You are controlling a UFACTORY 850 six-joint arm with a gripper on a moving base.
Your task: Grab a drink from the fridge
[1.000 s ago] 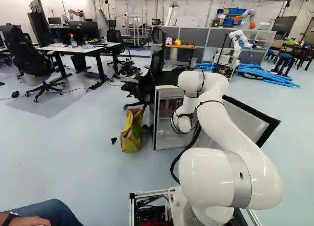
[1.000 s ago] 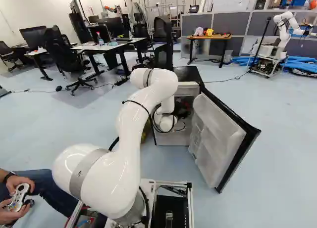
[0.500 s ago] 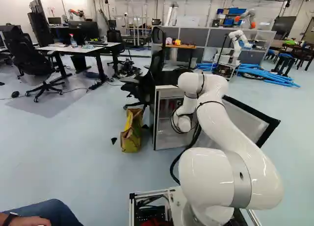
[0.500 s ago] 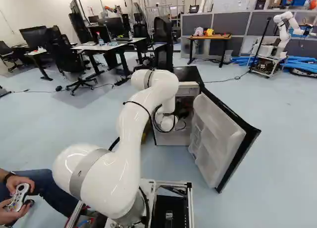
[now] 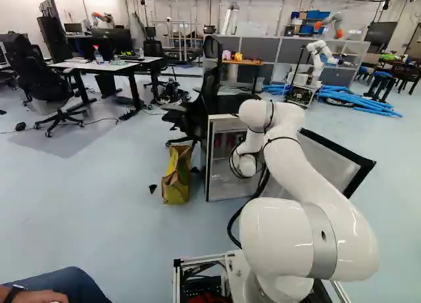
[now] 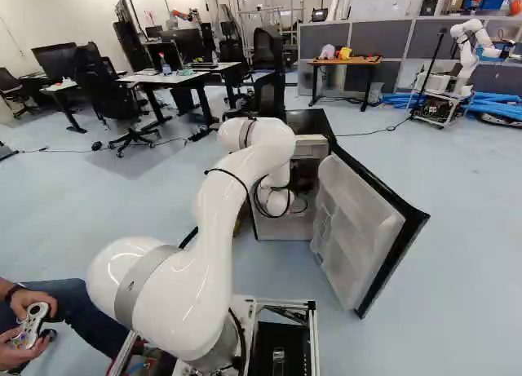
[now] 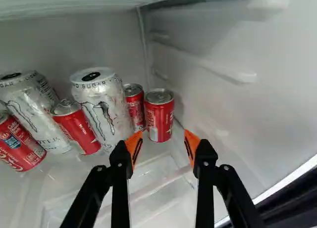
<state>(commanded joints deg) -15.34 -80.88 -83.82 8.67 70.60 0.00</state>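
Fridge [image 5: 208, 162]: one, standing on the floor ahead of the base. Door [image 6: 355, 229]: swung wide; that part of the job is done. Arm [image 6: 216, 221]: one, its far end reaching into the cabinet. Fingers [image 7: 132, 145]: one pair, apart, nothing clamped between them.

Drinks, all inside, in a group ahead of the fingers:
- Short red can [image 7: 159, 115]: upright, beside the side wall, ahead of the gap between the fingers; by judgement the likeliest pick.
- Second short red can [image 7: 134, 108]: just beside it, partly hidden.
- Tall silver can [image 7: 101, 109]: next along.
- Tilted red can [image 7: 78, 131]: between the two silver ones.
- Second tall silver can [image 7: 32, 114]: beyond that.
- Large-lettered red can [image 7: 20, 148]: at the group's far end.

Outstanding, as judged: final approach, closing on one can, lifting, and withdrawal past the door. Roughly halfway; the grab itself remains.
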